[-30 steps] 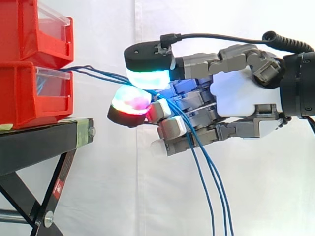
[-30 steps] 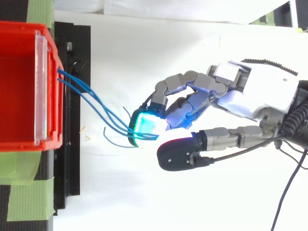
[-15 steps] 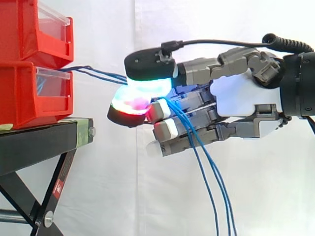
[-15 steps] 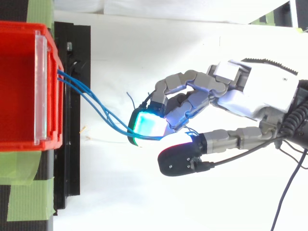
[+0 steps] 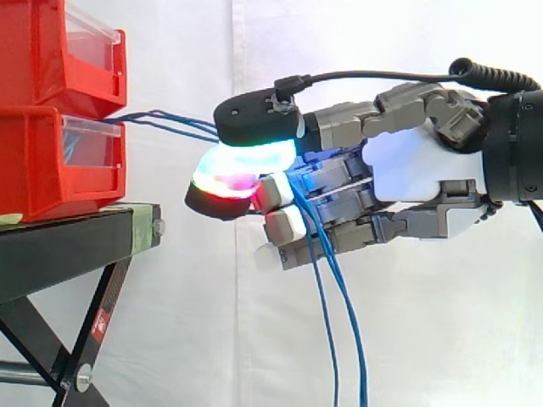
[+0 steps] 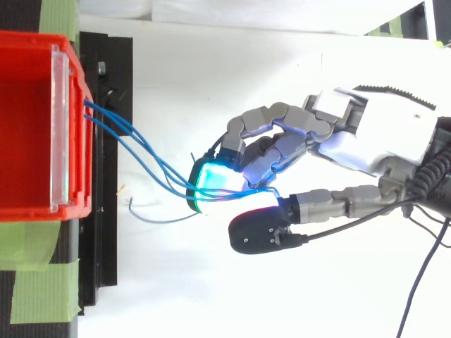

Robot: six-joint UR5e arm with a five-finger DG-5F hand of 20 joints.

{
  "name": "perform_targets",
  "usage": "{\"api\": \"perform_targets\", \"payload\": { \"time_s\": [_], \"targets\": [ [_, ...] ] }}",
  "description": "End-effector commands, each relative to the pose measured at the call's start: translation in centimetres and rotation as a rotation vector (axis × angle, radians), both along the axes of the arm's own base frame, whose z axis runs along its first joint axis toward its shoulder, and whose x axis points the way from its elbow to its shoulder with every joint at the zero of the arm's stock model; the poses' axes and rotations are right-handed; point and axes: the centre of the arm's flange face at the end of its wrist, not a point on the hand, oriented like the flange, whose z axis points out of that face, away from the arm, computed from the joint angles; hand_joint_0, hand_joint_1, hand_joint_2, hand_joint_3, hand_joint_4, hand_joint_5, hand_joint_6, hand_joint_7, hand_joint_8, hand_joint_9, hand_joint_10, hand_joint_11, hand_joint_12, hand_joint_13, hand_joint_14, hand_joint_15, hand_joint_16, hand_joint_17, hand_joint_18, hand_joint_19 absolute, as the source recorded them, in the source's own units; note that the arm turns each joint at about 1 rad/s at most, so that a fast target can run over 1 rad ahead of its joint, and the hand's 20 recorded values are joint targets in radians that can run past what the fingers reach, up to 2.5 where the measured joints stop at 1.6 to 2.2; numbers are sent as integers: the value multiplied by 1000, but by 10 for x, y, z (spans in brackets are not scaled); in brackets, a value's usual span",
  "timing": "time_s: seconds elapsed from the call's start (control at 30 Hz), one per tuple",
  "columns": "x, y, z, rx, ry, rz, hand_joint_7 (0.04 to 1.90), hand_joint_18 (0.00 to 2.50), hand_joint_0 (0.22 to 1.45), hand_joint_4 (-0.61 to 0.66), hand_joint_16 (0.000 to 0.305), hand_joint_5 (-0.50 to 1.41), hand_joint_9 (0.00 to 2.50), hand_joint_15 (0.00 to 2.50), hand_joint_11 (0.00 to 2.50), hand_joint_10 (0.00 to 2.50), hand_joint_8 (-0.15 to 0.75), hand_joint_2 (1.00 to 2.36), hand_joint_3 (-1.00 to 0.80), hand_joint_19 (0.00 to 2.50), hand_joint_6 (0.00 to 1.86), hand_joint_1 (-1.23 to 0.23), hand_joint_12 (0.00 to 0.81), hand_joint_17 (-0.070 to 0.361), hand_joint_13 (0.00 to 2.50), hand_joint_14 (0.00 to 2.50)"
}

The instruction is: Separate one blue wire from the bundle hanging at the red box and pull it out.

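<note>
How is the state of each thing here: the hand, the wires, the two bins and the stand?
Hand: shut, its glowing pads pinch the wires.
Wires: blue, run from the lower bin's front to the hand, not pulled out; ends hang below the hand.
Lower bin: upright on the stand.
Upper bin: stacked on the lower bin.
Stand: upright, bearing both bins.

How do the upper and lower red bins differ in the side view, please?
The upper red bin sits stacked on the lower red bin, which rests on the black stand. The blue wires run out over the lower bin's front towards the hand; none leave the upper bin. Both are red with a clear front panel.
</note>
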Motion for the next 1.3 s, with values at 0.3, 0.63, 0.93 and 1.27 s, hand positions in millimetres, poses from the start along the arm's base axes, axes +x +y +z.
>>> {"api": "perform_targets", "payload": {
  "time_s": [0.3,0.63,0.93,1.27],
  "targets": [
    [0,0,1,-5,1,0,1077,509,509,280,41,-262,671,1210,1312,14,358,1007,-409,512,821,-816,380,92,976,22],
    [0,0,0,2,0,-1,1018,585,601,257,36,-239,822,1221,1290,14,335,1021,-228,568,825,-593,346,81,1072,22],
    [0,-1,1,3,-2,-1,1003,610,641,254,34,-233,863,1238,1313,13,336,1024,-160,554,826,-613,341,78,1106,24],
    [0,-1,0,2,0,-2,1023,628,693,255,32,-232,868,1238,1318,13,327,1028,-117,535,837,-762,341,72,1128,24]
  ]
}}
